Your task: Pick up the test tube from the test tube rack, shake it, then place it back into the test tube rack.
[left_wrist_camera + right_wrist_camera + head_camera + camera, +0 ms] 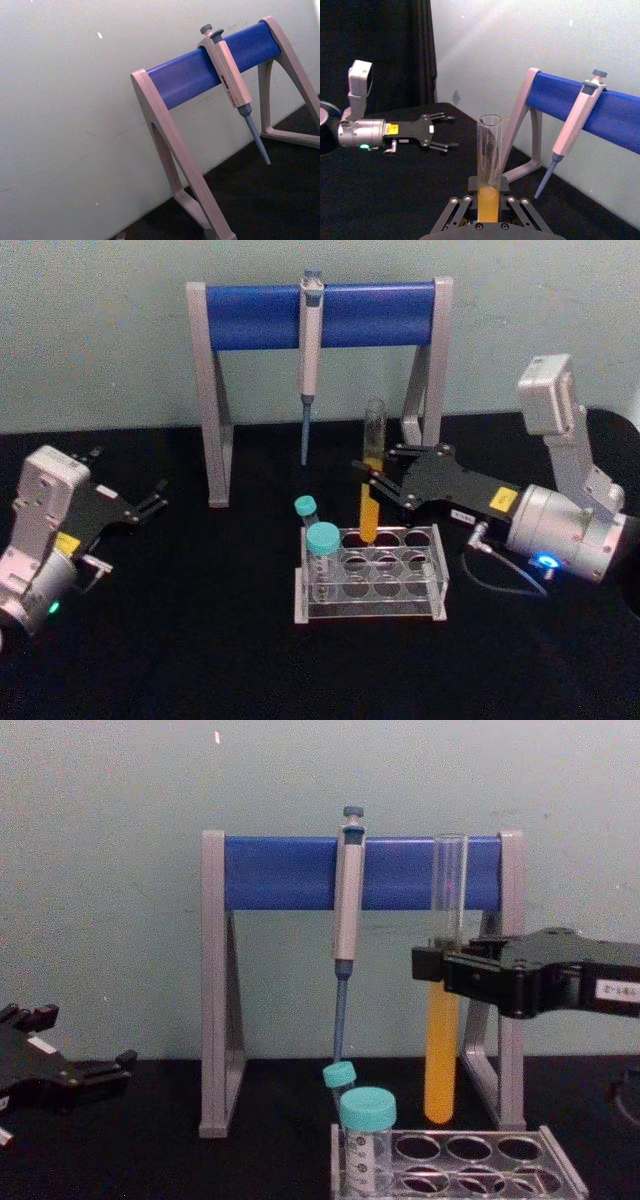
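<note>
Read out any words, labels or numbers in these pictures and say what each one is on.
On the right gripper, white label: characters too blurred to read.
On the right gripper, yellow sticker: too small to read.
On the left gripper, yellow tag: too small to read.
On the pipette: dark marks, unreadable.
On the test tube and test tube rack: no writing.

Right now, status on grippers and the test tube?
Right gripper shut on test tube, upright, tip just above test tube rack, rear row. Left gripper open, parked left. Teal-capped tubes at rack's left end, apart.
</note>
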Robot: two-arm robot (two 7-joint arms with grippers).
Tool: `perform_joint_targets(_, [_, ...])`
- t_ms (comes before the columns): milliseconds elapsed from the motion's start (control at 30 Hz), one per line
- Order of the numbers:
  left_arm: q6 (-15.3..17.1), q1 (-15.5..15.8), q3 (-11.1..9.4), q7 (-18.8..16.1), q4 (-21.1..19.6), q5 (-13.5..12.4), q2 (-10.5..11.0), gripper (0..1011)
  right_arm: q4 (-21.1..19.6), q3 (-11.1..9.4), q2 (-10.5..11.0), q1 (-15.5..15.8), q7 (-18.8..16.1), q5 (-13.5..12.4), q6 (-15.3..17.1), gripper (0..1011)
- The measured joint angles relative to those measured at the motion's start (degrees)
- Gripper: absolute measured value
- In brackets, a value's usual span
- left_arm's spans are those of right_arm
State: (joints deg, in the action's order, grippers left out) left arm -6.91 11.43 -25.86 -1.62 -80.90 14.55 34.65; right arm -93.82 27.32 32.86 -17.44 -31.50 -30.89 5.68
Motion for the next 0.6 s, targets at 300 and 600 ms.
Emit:
perform_joint_targets(300, [0.0, 0.0, 0.0, 0.0, 0.0, 0.0, 0.0, 1001, 6.1, 0.7, -3.2, -4.0, 0.2, 1.3, -1.2, 230])
perform_joint_targets(600, [0.0, 0.0, 0.0, 0.0, 0.0, 0.0, 0.0, 1001, 10.6, -0.3, -4.4, -5.8, 0.7, 1.9, -2.5, 229])
